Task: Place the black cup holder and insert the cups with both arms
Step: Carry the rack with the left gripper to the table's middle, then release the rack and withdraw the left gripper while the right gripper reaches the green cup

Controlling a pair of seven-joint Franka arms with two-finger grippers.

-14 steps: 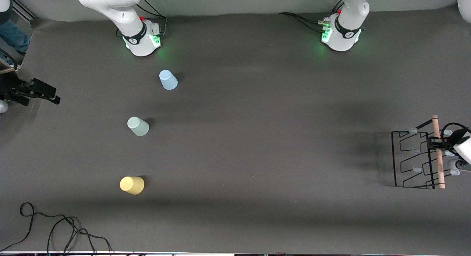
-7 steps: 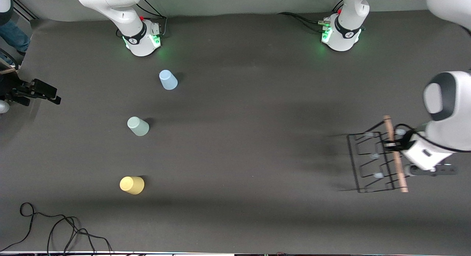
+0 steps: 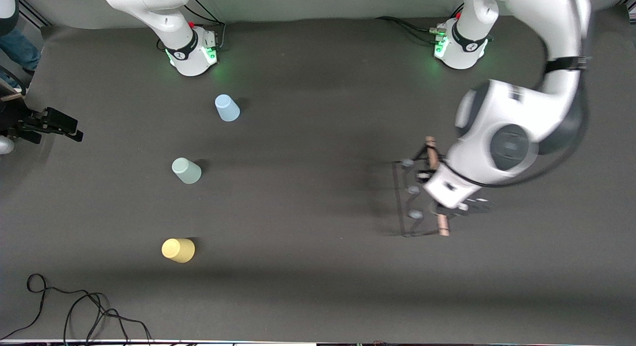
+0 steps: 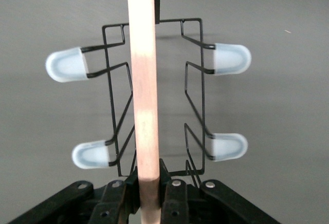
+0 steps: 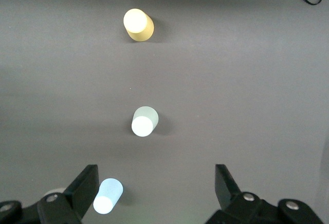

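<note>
My left pincer (image 4: 149, 196), clamped on the black cup holder (image 3: 415, 199) handle, has carried it toward the cups (image 3: 186, 170); right pincer (image 5: 154, 190) waits wide open.

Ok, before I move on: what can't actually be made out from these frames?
- Front view: the left gripper and much of the black cup holder sit under the left arm's wrist.
- Left wrist view: only four pegs show; the wooden handle and fingers cover the rest.
- Front view: the right gripper is small at the edge; its wrist view shows it open.
- Whether the holder touches the table.
</note>
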